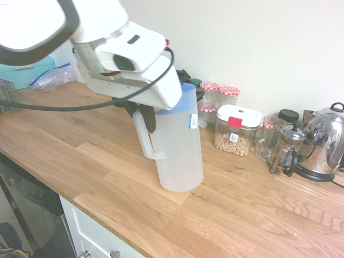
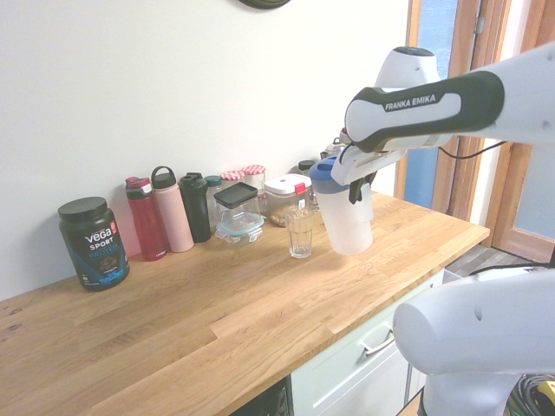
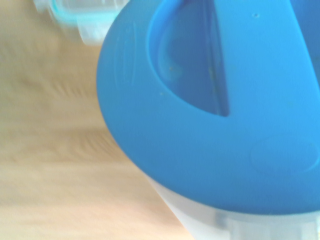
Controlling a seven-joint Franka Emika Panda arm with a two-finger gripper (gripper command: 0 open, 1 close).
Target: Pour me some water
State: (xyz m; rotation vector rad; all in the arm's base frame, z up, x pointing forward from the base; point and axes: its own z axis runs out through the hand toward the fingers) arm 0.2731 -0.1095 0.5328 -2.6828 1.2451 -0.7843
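We see the end effector [image 2: 356,186] clenched on the near-upright jug's [image 2: 347,217] handle; the glass [image 2: 300,232] beside it looks empty, the pouring motion over.

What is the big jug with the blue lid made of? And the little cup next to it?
The jug looks like frosted, cloudy white plastic, since light glows through it dimly. Its lid seems smooth blue plastic with a soft shine. The cup looks like clear glass, because you can see straight through it.
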